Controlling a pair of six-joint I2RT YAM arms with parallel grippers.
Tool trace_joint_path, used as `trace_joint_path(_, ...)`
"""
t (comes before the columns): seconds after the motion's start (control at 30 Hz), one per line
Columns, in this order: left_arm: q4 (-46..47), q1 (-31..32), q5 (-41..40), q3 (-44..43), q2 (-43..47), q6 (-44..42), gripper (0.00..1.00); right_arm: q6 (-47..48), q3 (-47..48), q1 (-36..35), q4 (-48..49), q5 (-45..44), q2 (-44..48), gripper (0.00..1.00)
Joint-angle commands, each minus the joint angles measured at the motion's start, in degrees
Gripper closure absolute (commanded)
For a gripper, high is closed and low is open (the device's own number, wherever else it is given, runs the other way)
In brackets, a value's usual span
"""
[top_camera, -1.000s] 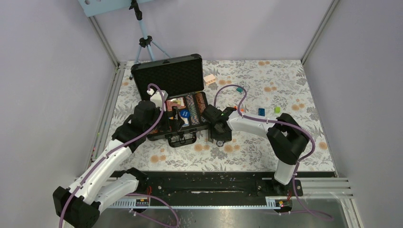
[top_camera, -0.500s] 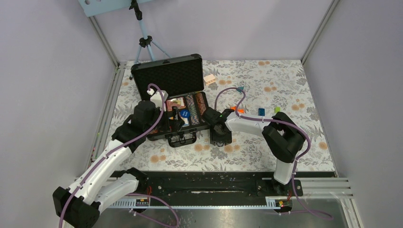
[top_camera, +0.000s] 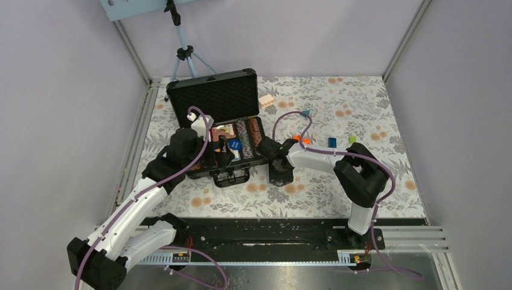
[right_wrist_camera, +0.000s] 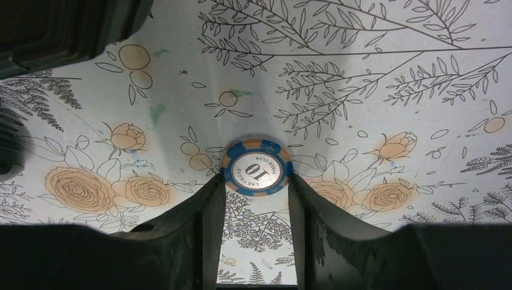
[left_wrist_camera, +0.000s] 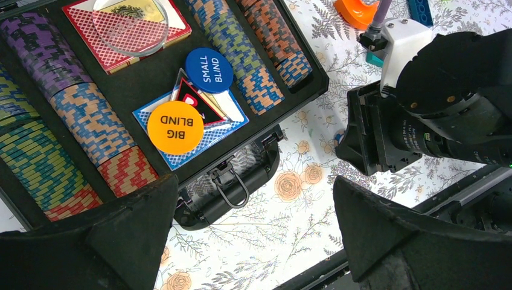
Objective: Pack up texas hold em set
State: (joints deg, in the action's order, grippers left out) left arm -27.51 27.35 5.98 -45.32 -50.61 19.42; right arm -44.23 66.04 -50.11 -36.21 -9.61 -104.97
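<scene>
Fingers (left_wrist_camera: 136, 235) of the left gripper (left_wrist_camera: 253, 241) stand spread wide above the open briefcase (top_camera: 212, 96), at its front edge. To its right, on bare floral cloth (right_wrist_camera: 374, 72), the right gripper (right_wrist_camera: 256, 181) flanks a blue chip (right_wrist_camera: 256, 167), tips at its rim. I can't tell if it's pinched.

Case (right_wrist_camera: 60, 30) corner stands near right tool (right_wrist_camera: 258, 184) leftward.

The left arm (top_camera: 130, 208) and the right arm (top_camera: 361, 219) share white link shells (top_camera: 314, 158) between bulky black joint housings (top_camera: 362, 180), a purple cable (top_camera: 202, 121) looping along each, brass-coloured screws (left_wrist_camera: 447, 98) on the right wrist housing (left_wrist_camera: 465, 72), and matte black wedge-shaped fingers (right_wrist_camera: 181, 241) on the right gripper (right_wrist_camera: 256, 184).
</scene>
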Motion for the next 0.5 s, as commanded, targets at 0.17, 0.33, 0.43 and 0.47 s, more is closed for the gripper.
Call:
trace_joint_path(0.17,1.10,-0.29,1.50,-1.27,0.70,-0.59,0.01,1.34,-2.54,-0.34,2.34,-2.50,5.60,0.56)
trace_joint_path(0.33,1.13,-0.30,1.60,-1.31,0.55,-0.52,0.01,1.63,-2.45,-0.37,3.24,-1.98,8.00,0.55)
trace_joint_path(0.43,1.18,-0.28,1.67,-1.26,0.43,-0.47,0.01,1.65,-2.42,-0.33,3.24,-2.12,8.18,0.50)
trace_joint_path(0.47,1.21,-0.28,1.74,-1.31,0.36,-0.47,0.01,1.61,-2.21,-0.34,3.17,-2.29,7.75,0.47)
